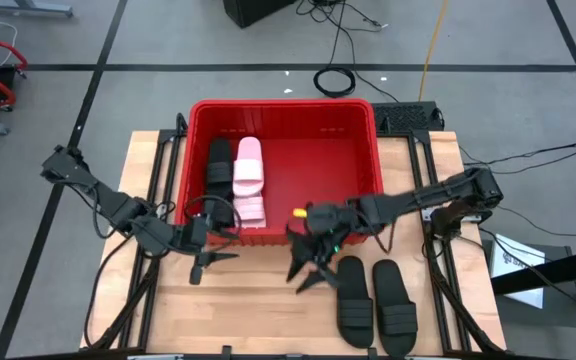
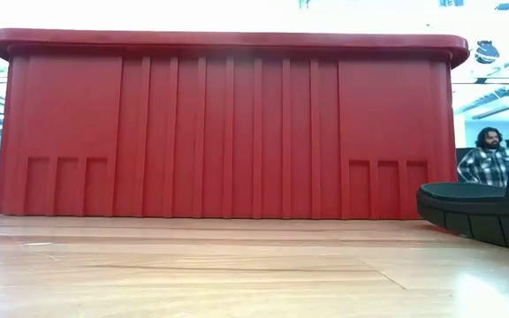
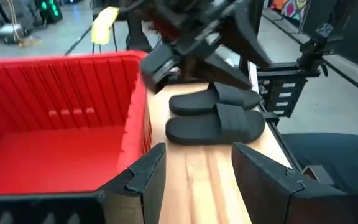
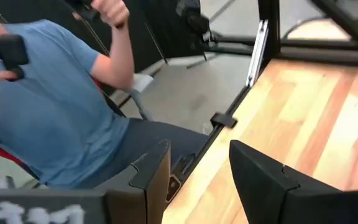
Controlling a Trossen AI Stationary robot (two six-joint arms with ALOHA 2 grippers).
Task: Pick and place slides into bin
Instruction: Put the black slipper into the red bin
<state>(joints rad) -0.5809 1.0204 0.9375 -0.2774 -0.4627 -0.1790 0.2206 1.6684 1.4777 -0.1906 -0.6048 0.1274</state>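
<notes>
Grey floor with dark tape lines surrounds the wooden table (image 1: 248, 320), whose far half is occupied by the red bin (image 1: 368, 150). Bin position: centred, near wall roughly at mid-table; its far rim reaches the table's far edge.

Bin contents: two black slides (image 1: 217, 164) and two pale pink slides (image 1: 249, 180), all against the left wall. The right portion of the bin floor is bare.

Remaining on the table: two black slides (image 1: 376, 299), side by side, near and right of the bin, close to the near edge. Bare wood lies left of them across the near half.

Left gripper (image 1: 208, 264): just outside the bin's near left corner, over the table, jaws apart, nothing between them. In the left wrist view its fingers (image 3: 148, 177) frame the bin wall and the slide pair.

Right gripper (image 1: 306, 272): just near of the bin's near wall, immediately left of the slide pair, jaws apart and empty.

Beyond the near table edge, the right wrist view shows a seated person in a blue shirt (image 4: 48, 112).
</notes>
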